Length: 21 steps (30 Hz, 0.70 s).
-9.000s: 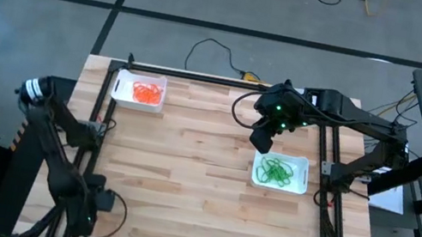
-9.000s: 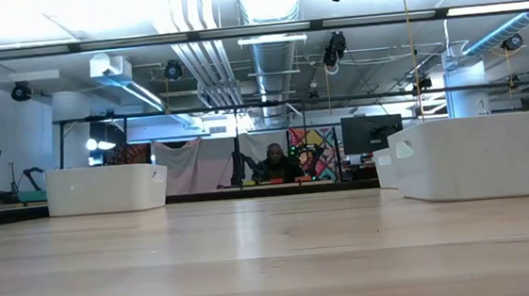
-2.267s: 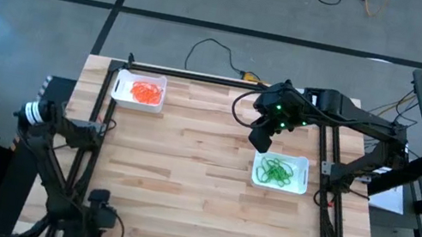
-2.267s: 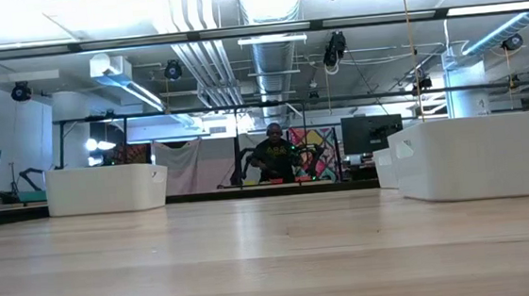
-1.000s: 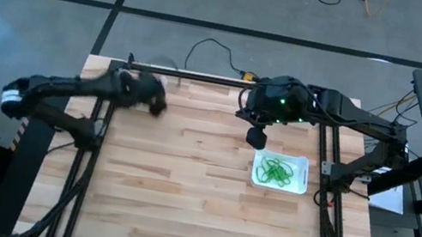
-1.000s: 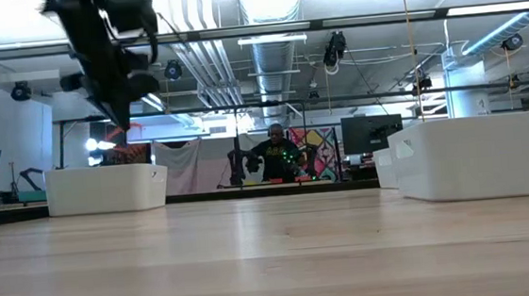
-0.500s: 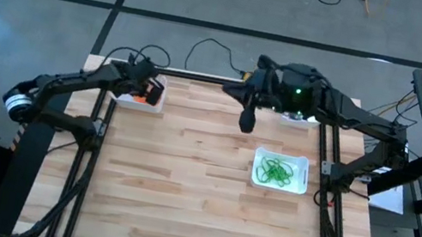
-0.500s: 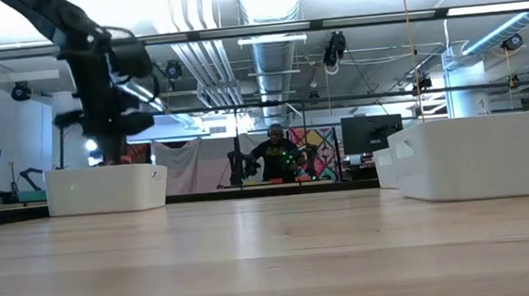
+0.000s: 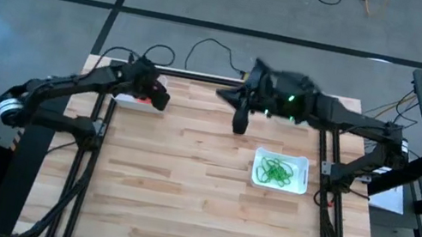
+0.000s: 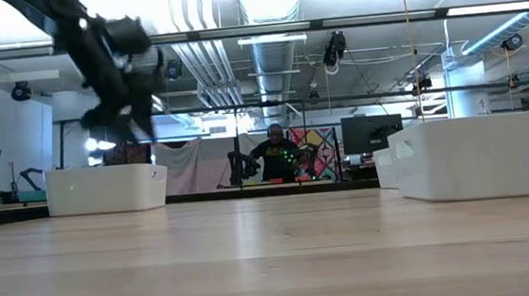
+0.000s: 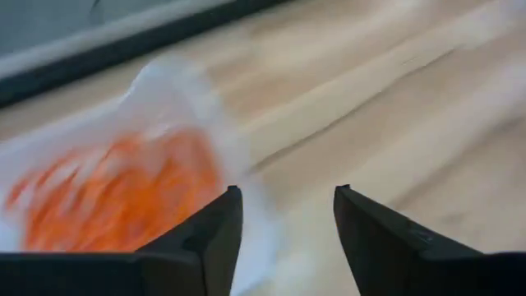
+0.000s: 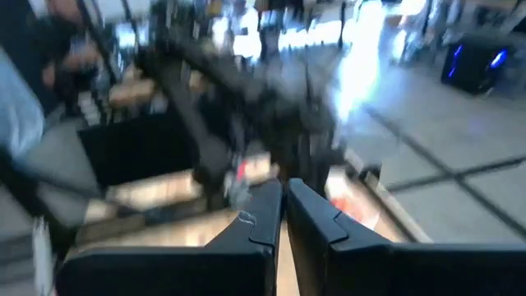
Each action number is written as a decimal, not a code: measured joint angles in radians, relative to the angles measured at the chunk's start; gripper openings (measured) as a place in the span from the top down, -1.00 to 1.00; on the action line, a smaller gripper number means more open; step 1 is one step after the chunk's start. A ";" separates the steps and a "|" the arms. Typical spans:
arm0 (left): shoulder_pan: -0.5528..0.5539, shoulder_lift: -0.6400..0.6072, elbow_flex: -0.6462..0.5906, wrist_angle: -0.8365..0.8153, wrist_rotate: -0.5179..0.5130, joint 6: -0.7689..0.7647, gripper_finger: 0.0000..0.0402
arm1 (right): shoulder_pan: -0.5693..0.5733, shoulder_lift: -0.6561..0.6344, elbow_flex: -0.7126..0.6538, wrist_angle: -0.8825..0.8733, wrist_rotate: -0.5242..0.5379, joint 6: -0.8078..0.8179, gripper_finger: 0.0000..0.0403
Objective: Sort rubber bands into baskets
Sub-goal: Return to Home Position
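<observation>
A white basket [image 9: 122, 92] with orange rubber bands [image 11: 107, 197] stands at the table's far left. My left gripper [image 9: 159, 99] hangs over that basket's right edge, slanting down. It is open [image 11: 288, 230] with nothing between its fingers. A second basket [image 9: 301, 163] at the right holds green rubber bands [image 9: 275, 172]. My right gripper [image 9: 237, 126] is high above the far middle of the table, pointing level toward the left arm. It is shut [image 12: 283, 205] and holds nothing.
A black frame rail [image 9: 201, 77] runs along the table's far edge, with side rails at left and right. Bare wood lies across the middle and near half. In the low view a person [image 10: 275, 157] stands in the room beyond the table.
My right gripper has swung up from pointing down near the green basket to level, and has gone toward the table's far left. My left gripper has risen and swung from the table's near left to over the orange basket, then turned and tipped.
</observation>
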 joint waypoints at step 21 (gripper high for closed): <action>-0.435 -0.475 -0.077 0.233 -0.080 0.169 0.23 | 0.040 -0.459 -0.493 -0.422 0.208 -0.132 0.94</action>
